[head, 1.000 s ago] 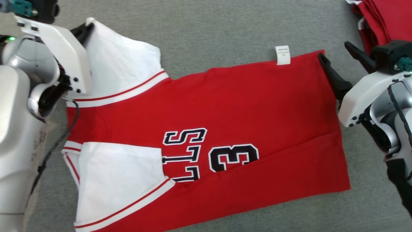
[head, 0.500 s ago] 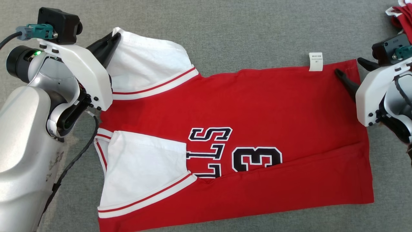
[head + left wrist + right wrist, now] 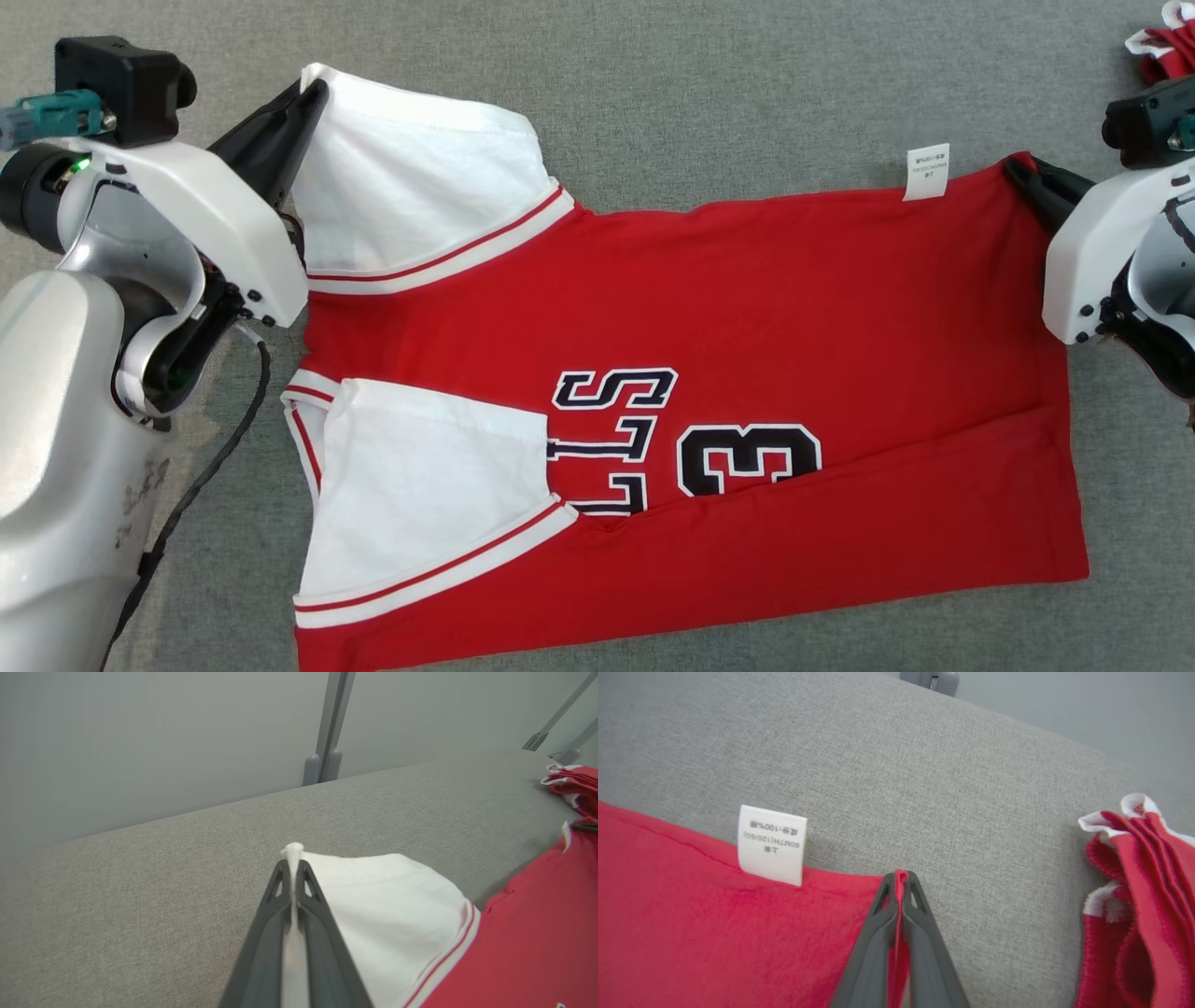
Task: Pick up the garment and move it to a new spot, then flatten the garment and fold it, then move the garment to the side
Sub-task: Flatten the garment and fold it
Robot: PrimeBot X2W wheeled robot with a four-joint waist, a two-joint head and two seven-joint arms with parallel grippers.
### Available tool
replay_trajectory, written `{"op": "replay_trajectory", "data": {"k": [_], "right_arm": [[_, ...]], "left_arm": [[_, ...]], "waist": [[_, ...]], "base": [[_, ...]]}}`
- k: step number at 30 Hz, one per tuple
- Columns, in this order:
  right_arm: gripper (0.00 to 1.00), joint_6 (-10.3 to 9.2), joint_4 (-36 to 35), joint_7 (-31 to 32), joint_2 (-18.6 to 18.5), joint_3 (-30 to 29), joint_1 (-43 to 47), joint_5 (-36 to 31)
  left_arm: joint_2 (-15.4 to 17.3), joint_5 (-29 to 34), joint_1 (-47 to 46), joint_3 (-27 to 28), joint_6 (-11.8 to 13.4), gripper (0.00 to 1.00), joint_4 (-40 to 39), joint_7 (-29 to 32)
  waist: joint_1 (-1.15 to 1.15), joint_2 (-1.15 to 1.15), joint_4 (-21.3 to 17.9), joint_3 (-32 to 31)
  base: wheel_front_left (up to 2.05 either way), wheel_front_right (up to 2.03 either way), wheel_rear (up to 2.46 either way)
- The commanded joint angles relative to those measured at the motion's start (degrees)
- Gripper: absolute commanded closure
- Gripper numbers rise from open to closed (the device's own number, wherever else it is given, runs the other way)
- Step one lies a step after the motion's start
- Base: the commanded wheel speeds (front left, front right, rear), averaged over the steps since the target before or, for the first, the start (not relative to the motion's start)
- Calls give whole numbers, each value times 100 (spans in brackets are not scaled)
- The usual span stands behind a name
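We find the left gripper [image 3: 293, 862] closed flat on the outer tip of the upper sleeve [image 3: 420, 196], with a small bead of white cloth standing proud beyond its fingertips. The right gripper [image 3: 901, 876] is likewise closed, pinching the far hem corner of the garment [image 3: 728, 308], and a sliver of red cloth shows between its fingers. The garment thus spans between the two grippers, sleeve end at the robot's left and hem end at its right. It rests on the grey surface [image 3: 709, 84] before the robot. Its body is red. The sleeves are white with red and white striped bands at the seams, and black lettering [image 3: 686, 443] with white outlines sits near the middle. A fold of red cloth along the near edge covers part of that lettering. We count one garment spread out, two sleeves, the upper and the lower sleeve [image 3: 420, 495], and one white label [image 3: 771, 844] standing out from the far edge just beside the right gripper. One heap of red and white cloth [image 3: 1139, 905] lies apart at the far right; we cannot tell how many pieces it holds.
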Motion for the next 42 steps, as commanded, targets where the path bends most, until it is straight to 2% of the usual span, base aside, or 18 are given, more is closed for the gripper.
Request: {"op": "replay_trajectory", "data": {"k": [1, 6, 11, 17, 21, 28, 40, 41, 42], "right_arm": [[100, 1, -21, -131, -52, -20, 71, 76], [100, 1, -284, -720, -120, -43, 454, 364], [100, 1, -671, -1274, -176, -321, 1111, 510], [100, 1, -1276, -1582, -166, -720, 2089, 423], [100, 1, -1729, -1653, -92, -1063, 2769, 252], [100, 1, -2338, -1566, 201, -1607, 3721, -40], [100, 1, -2842, -1461, 424, -1908, 4353, -289], [98, 1, -2835, -1498, 429, -1915, 4390, -314], [80, 1, -2826, -1534, 442, -1925, 4430, -350]], "left_arm": [[28, -46, 121, 60, 40, 100, -72, -85], [62, -133, 768, 283, 221, 100, -727, -517], [134, -174, 1780, 445, 478, 100, -1687, -810], [85, -201, 3054, 565, 855, 100, -2798, -1090], [16, -202, 3827, 574, 1078, 100, -3240, -1227], [-175, -352, 4588, 531, 1217, 100, -3304, -1447], [-377, -586, 5094, 462, 1140, 100, -3044, -1720], [-392, -608, 5131, 446, 1115, 100, -2994, -1730], [-409, -633, 5161, 428, 1099, 100, -2941, -1762]], "waist": [[0, 0, -9, -42], [0, 0, -38, -182], [0, 0, -24, -364], [0, 0, 59, -568], [0, 0, 106, -655], [0, 0, 135, -769], [0, 0, 91, -938], [0, 0, 94, -963], [0, 0, 98, -987]], "base": [[0, 0, 0], [0, 0, 0], [0, 0, 0], [0, 0, 0], [0, 0, 0], [0, 0, 0], [0, 0, 0], [0, 0, 0], [0, 0, 0]]}}
